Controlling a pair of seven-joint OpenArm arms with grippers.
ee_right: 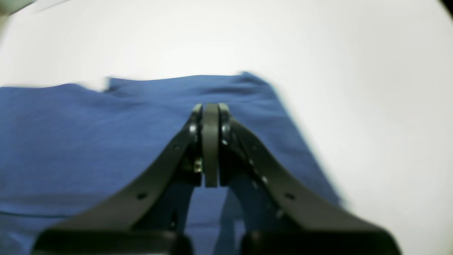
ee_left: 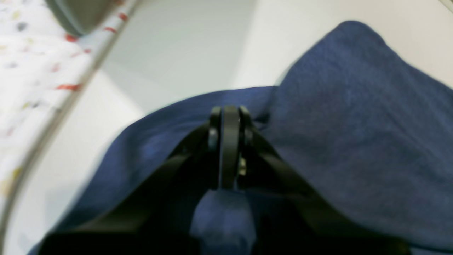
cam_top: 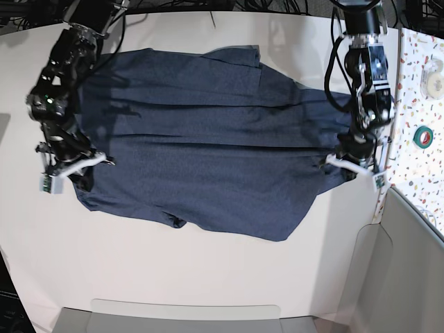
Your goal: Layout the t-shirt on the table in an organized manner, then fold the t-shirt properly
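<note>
The dark navy t-shirt [cam_top: 208, 149] lies spread plain side up across the white table [cam_top: 208, 277], lying loose with long creases between my two grippers. My left gripper [cam_top: 345, 161] is at the shirt's right edge in the base view. In the left wrist view that left gripper [ee_left: 230, 113] is shut, with the t-shirt [ee_left: 354, 124] under it and nothing between its fingers. My right gripper [cam_top: 82, 165] is at the shirt's left edge. The right wrist view shows it [ee_right: 211, 109] shut, empty above the t-shirt [ee_right: 88, 141].
A speckled terrazzo strip [cam_top: 420, 97] runs along the right side, carrying a green tape roll [cam_top: 424, 135] and a white roll [cam_top: 436, 76]. A grey panel [cam_top: 409, 277] stands at the lower right. A grey tray edge [cam_top: 187, 316] lies at the front.
</note>
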